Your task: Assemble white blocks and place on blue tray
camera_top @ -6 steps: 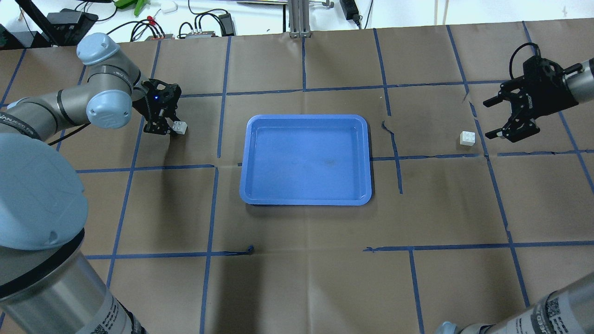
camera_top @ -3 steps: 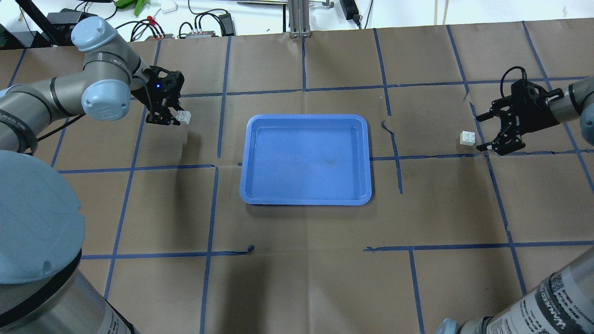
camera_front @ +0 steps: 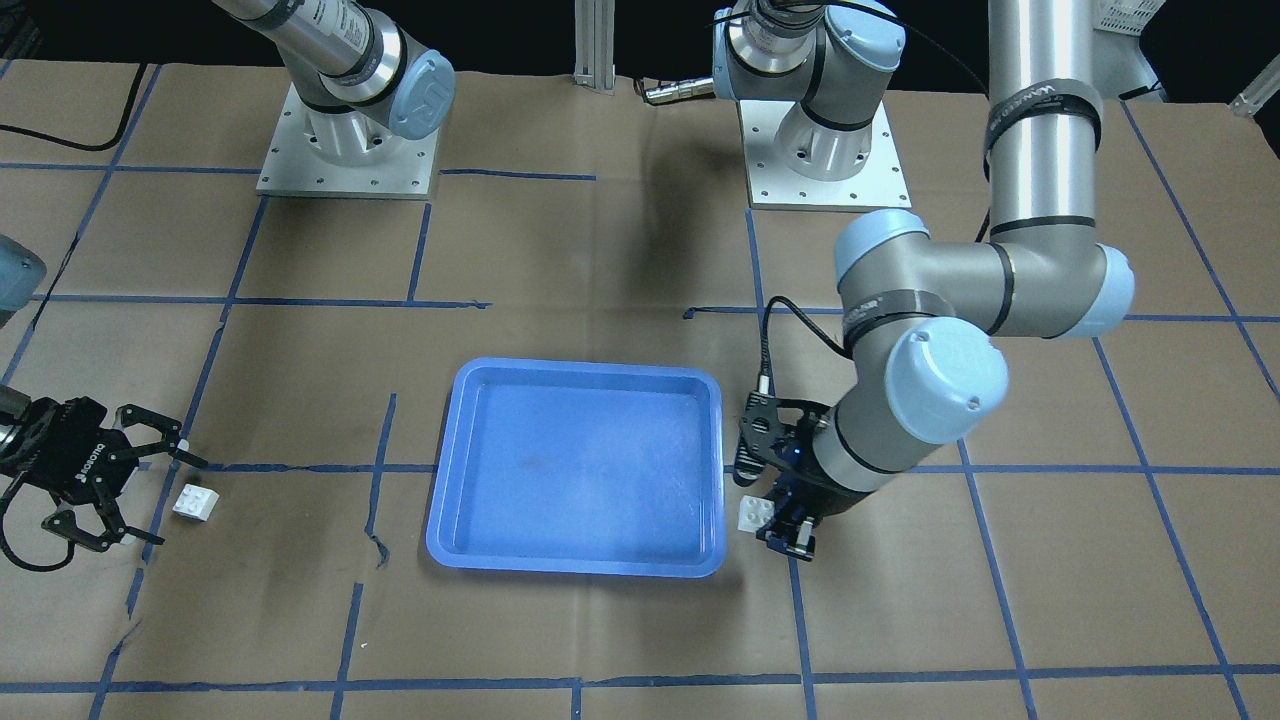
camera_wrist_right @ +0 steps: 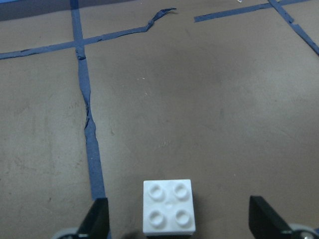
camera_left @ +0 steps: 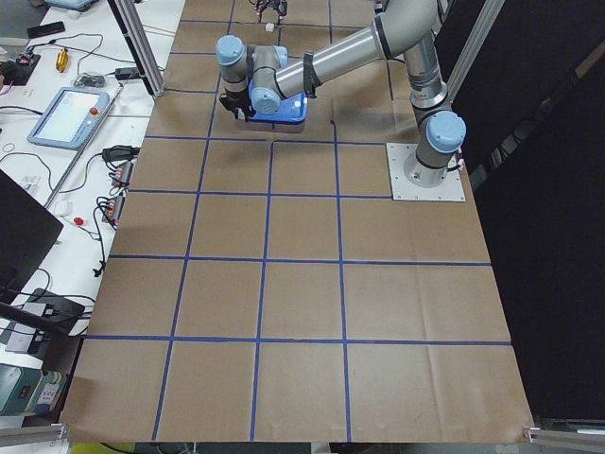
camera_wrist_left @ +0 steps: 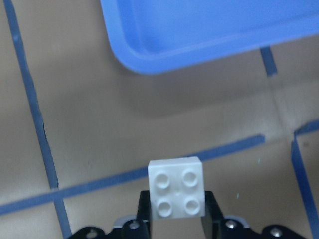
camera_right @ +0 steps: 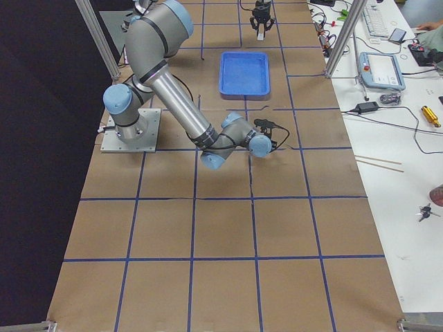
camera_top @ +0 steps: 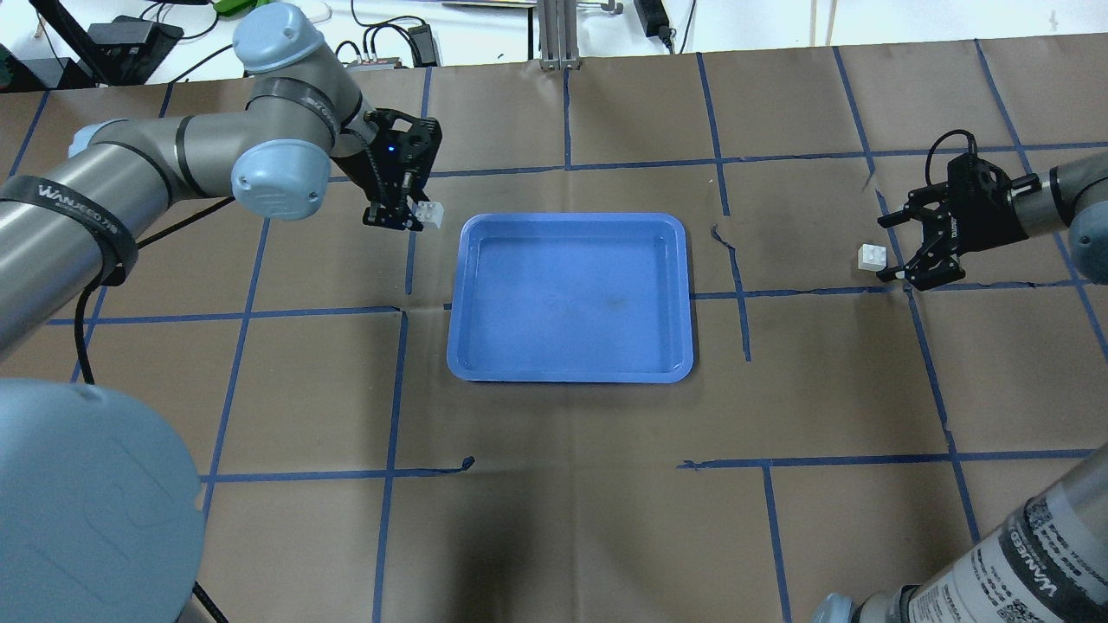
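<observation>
The blue tray [camera_top: 571, 298] lies in the middle of the table. My left gripper [camera_top: 407, 216] is shut on one white block [camera_top: 428, 211] and holds it above the table just off the tray's far left corner. The left wrist view shows this block [camera_wrist_left: 177, 193] studs-up, with the tray's corner [camera_wrist_left: 209, 25] beyond it. The other white block [camera_top: 872, 256] sits on the table at the right. My right gripper [camera_top: 887, 249] is open, with that block at the mouth of its jaws. The right wrist view shows this block [camera_wrist_right: 168, 207] between the fingers [camera_wrist_right: 97, 221].
Brown paper with blue tape lines covers the table. Cables and electronics lie beyond the far edge [camera_top: 363, 52]. The two arm bases [camera_front: 345, 140] stand at the robot's side of the table. Torn tape strips [camera_top: 731, 251] lie right of the tray.
My left gripper has carried its white block to the right, up to the tray's far left corner. My right gripper has moved down, closer around the other block.
</observation>
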